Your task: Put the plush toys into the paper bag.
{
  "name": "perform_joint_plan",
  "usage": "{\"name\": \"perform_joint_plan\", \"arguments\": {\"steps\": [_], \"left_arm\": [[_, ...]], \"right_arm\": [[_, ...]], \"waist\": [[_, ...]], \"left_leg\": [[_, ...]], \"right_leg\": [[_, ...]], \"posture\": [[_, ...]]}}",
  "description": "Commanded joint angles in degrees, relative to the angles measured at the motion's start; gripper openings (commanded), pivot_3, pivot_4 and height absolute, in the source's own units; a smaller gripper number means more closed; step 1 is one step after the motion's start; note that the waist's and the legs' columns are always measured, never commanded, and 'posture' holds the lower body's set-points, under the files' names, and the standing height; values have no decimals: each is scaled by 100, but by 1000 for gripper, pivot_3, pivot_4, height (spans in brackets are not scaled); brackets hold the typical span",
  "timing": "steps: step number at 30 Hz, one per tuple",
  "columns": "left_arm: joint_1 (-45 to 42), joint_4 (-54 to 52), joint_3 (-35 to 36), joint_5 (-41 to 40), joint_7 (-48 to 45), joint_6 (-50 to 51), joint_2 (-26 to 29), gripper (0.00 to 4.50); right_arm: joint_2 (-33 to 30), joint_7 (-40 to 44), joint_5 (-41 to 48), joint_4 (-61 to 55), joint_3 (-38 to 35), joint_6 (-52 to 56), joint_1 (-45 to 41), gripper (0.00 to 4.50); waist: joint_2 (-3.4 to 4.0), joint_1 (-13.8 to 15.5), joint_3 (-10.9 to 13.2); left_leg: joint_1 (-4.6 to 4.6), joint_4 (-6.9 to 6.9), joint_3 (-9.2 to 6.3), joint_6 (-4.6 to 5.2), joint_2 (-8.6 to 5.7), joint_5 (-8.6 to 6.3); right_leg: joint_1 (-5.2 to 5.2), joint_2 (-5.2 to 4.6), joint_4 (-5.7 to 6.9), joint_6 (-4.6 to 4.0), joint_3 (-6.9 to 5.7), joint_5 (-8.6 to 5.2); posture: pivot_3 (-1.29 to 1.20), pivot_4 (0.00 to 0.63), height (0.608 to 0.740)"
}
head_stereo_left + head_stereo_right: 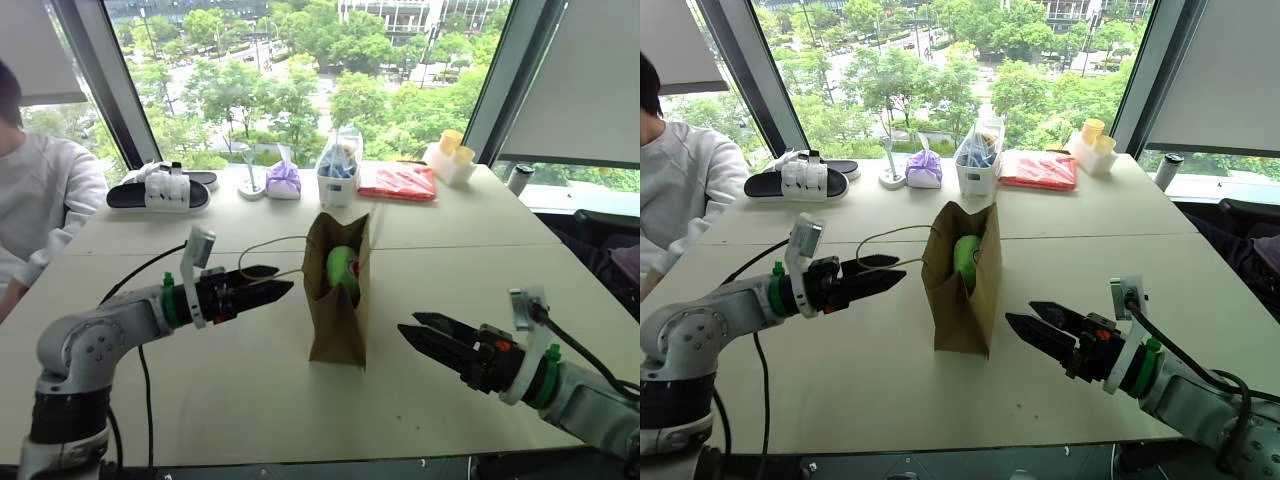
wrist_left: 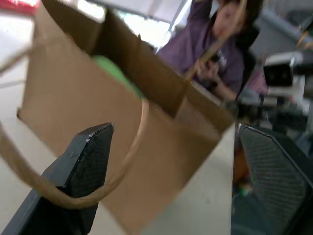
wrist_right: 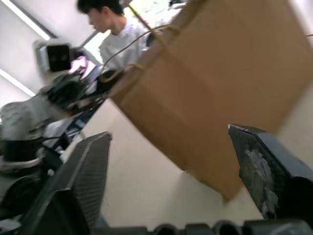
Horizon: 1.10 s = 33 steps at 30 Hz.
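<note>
The counter [image 1: 200, 390] carries the paper bag [image 1: 338, 300] upright at its middle — the green plush toy [image 1: 342, 266] sits inside, near the bag's open mouth. Behind it, a clear tub [image 1: 338, 172] holds bluish items. The left gripper [image 1: 268, 284] and right gripper [image 1: 425, 335] flank the bag — fingers released, empty.

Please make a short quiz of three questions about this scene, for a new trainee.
1. True or false: the green plush toy is inside the paper bag.
2. What does the left gripper hold? A) bag handle B) nothing C) red packet
3. Fill in: the paper bag stands ___ the left gripper and the right gripper.

Key: 1 true; 2 B; 3 between
</note>
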Motion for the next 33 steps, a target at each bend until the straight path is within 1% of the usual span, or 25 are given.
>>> {"name": "perform_joint_plan", "arguments": {"steps": [1,4,6,10,14,18,23,28,32,33], "left_arm": [[196,-521,-226,58,102,-229,-123,4192],[-79,-340,-114,87,632,-452,-557,4192],[-218,-282,-26,4,733,-501,-650,4192],[-260,-307,15,-227,705,-340,-513,4192],[46,-679,-357,-73,668,-363,-384,4192],[101,-892,-768,109,901,-490,-622,4192],[-79,-882,-1391,767,1096,-875,-901,4192],[-342,-935,-1992,1349,1353,-1134,-1298,4192],[-369,-757,-2462,2241,1389,-1588,-1139,4192],[-409,-702,-2517,2332,1453,-1595,-1197,4192]], "right_arm": [[139,191,-641,77,361,-144,-196,2468],[326,241,-903,197,614,-161,-490,940],[411,283,-1062,285,721,-153,-653,75],[510,312,-1504,517,857,-165,-875,75],[715,325,-1682,774,883,-163,-1166,75],[881,512,-1513,681,1070,32,-1375,75],[1162,552,-1545,710,1392,233,-1731,75],[1450,571,-1602,763,1659,357,-1941,75],[1579,547,-1681,802,1680,374,-1990,75],[1605,546,-1724,827,1688,370,-2010,75]], "waist": [[-2,28,4],[-2,132,4],[-3,141,3],[-3,127,3],[0,98,2],[-1,126,2],[-1,127,2],[-1,129,2],[-1,125,2],[-1,122,2]], "left_leg": [[-5,-1,4,0,0,0],[-7,3,1,-1,0,0],[-7,6,1,-1,0,1],[-7,1,5,-1,-3,0],[-6,-9,9,-1,-2,1],[-6,-11,8,-1,-1,1],[-6,-6,7,-1,-2,1],[-6,-6,6,-1,-3,1],[-6,-7,7,-2,-4,1],[-6,-8,7,-2,-5,1]], "right_leg": [[-7,-1,0,-2,8,0],[-8,-1,-1,-4,6,1],[-5,-1,-3,-5,6,2],[-6,-1,-10,-3,6,3],[-16,0,-4,1,7,5],[-15,0,-5,-1,7,5],[-8,0,-8,-4,7,4],[-10,0,-6,-2,6,5],[-12,0,-6,7,6,10],[-12,0,-6,7,6,9]], "posture": [[0,150,740],[0,150,740],[0,150,740],[0,150,740],[0,150,740],[0,150,740],[0,150,740],[0,150,740],[0,150,740],[0,150,740]]}}
